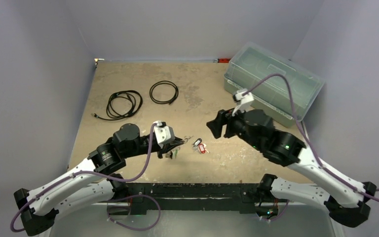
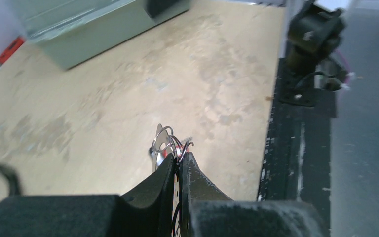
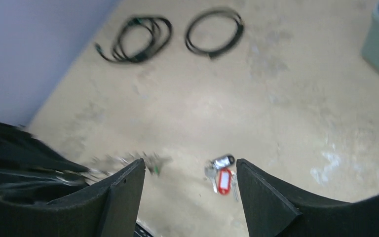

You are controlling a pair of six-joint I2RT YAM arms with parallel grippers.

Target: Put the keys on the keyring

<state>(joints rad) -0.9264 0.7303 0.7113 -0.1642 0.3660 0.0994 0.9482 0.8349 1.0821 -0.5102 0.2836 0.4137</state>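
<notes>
Bench (image 1: 143, 89): bare sandy top.
Right gripper (image 3: 190, 167): fingers wide apart and holding nothing, hanging above the loose keys.
Left gripper (image 2: 180, 159): pinched together on the keyring (image 2: 164, 140), whose silver loops jut past its tips, high over the bench.
Keys (image 3: 222, 175): a small bunch, one red, lying on the bench between the arms.
Step, as I read it: fetching a key.
Next: descend, pinch one key, carry it to the ring.

- keys (image 1: 200, 146) on surface (image 1: 202, 106), front middle.
- keyring (image 1: 185, 139) just left of keys.
- cable bundle (image 1: 124, 103) far left; cable loop (image 1: 164, 92) just right of it.
- box (image 1: 271, 81) in far right corner.
</notes>
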